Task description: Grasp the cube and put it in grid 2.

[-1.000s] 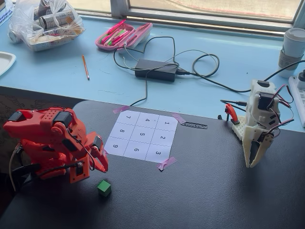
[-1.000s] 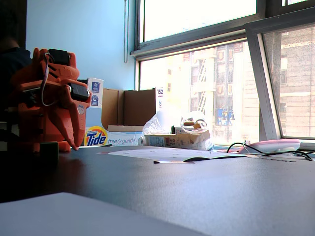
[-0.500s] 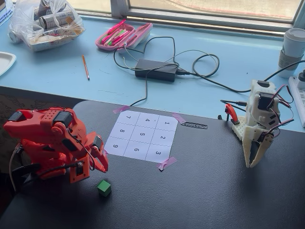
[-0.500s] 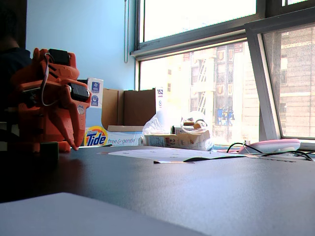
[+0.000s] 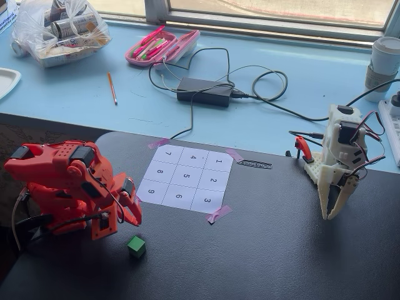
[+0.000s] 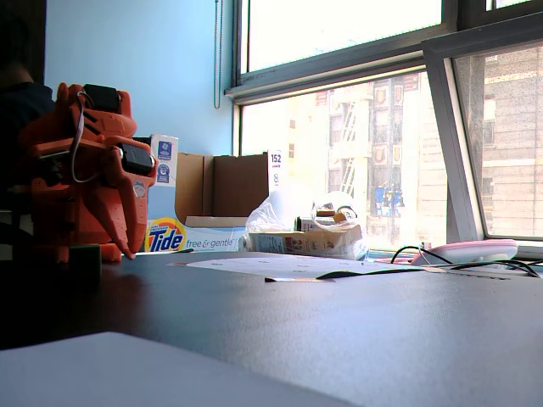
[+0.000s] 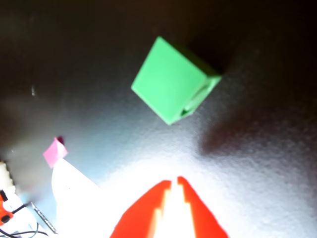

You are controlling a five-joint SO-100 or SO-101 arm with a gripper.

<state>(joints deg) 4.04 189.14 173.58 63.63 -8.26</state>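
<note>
I had the pincer (image 7: 173, 182) closed and empty, tips nearly touching in the wrist view, hovering near the cube (image 7: 171, 82) but apart from it. Cube (image 5: 136, 246) sat on the dark tabletop (image 5: 269, 250), just off the orange arm (image 5: 69, 184), below-left of the sheet in a fixed view. Grid 2 (image 5: 214, 180) was bare.
</note>
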